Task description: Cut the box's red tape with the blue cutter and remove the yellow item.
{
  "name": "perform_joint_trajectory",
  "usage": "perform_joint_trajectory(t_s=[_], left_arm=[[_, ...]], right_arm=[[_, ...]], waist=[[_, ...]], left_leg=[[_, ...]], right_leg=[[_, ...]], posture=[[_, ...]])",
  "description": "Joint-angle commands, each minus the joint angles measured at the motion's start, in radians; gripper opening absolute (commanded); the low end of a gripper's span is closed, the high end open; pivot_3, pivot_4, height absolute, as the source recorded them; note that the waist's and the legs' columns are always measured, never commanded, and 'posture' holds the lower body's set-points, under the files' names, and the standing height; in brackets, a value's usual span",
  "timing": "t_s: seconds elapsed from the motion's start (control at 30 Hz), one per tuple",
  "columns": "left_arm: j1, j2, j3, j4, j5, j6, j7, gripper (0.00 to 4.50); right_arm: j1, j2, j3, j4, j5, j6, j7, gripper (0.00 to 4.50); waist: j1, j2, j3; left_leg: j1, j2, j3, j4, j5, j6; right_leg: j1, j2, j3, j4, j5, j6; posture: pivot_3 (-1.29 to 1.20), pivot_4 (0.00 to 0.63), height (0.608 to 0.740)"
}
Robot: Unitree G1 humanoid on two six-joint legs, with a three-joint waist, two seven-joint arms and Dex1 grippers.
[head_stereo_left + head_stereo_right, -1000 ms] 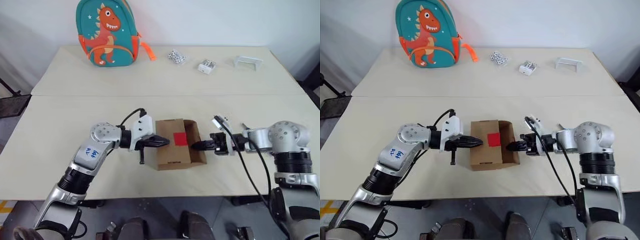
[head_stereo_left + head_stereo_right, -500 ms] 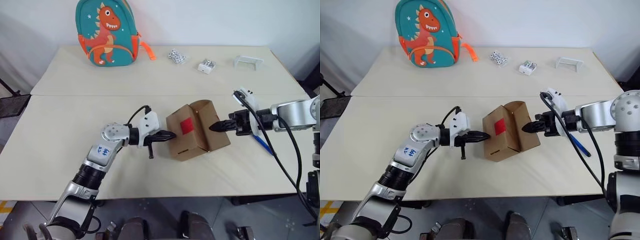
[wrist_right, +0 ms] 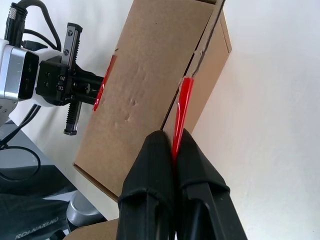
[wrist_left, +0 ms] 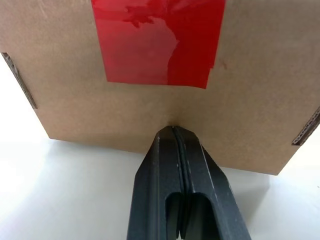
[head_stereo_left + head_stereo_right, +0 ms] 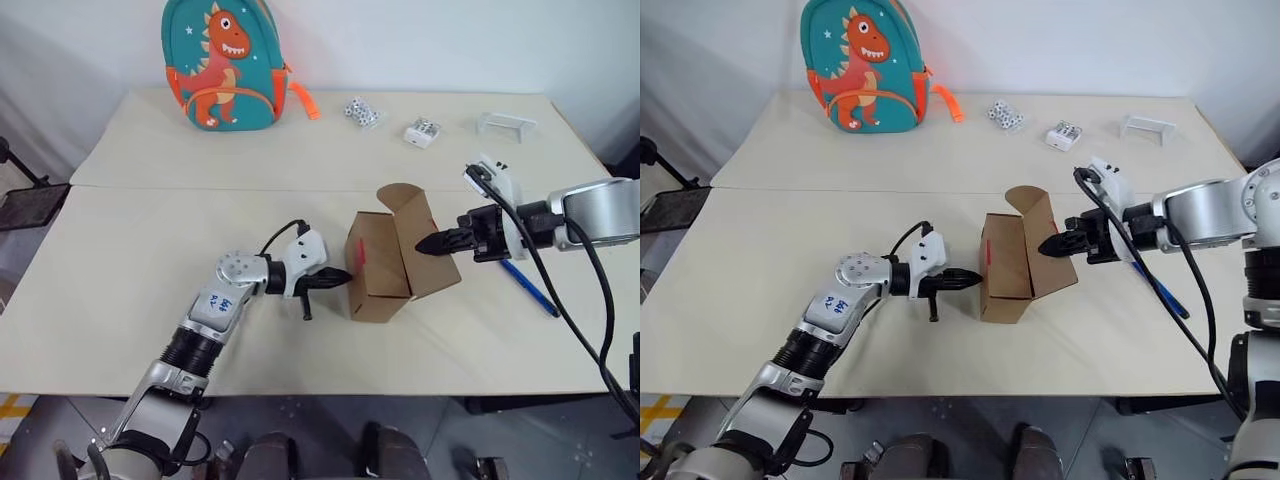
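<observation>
2 shut grippers are flanking your box (image 5: pixel 385 268): left gripper (image 5: pixel 345 278) pressing its taped side, right gripper (image 5: pixel 424 243) pinching the lid flap; cutter (image 5: pixel 527 288) is lying right of the box.

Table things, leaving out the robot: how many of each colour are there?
Brown: 1, the box
Teal: 1, the backpack
Blue: 1, the cutter
White: 3, dice pile, small block, frame
Total: 6

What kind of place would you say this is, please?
Probably a robot test room: a plain pale table against a bare white wall, set with props such as a backpack and a box.
</observation>
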Motion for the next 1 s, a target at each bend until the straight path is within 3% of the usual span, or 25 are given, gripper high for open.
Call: perform_joint_trajectory(t_s=[0.03,0.6,1.0], left_arm=[[0.007,-0.018,-0.002,-0.025,-0.002,-0.022,0.007,0.0],[0.042,0.039,0.023,-0.131,-0.031,0.048,-0.028,0.0],[0.044,-0.009,0.007,-0.072,-0.011,0.02,-0.013,0.0]], right_arm=[[-0.02,-0.022,0.033,-0.036,0.07,-0.015,-0.059,0.02],[-0.024,-0.086,0.138,-0.15,0.182,-0.134,-0.289,0.02],[-0.004,-0.117,0.19,-0.275,0.246,-0.235,-0.398,0.02]], waist=[[0.0,0.0,0.0],[-0.004,0.0,0.0],[-0.001,0.0,0.0]], left_leg=[[0.0,0.0,0.0,0.0,0.0,0.0],[0.0,0.001,0.0,0.0,0.0,0.0],[-0.002,0.001,0.0,0.0,0.0,0.001]], right_leg=[[0.0,0.0,0.0,0.0,0.0,0.0],[-0.001,0.0,0.0,0.0,0.0,0.0],[-0.002,0.0,0.0,-0.001,0.0,0.0]], posture=[[0.0,0.15,0.74],[0.0,0.15,0.74],[0.0,0.15,0.74]])
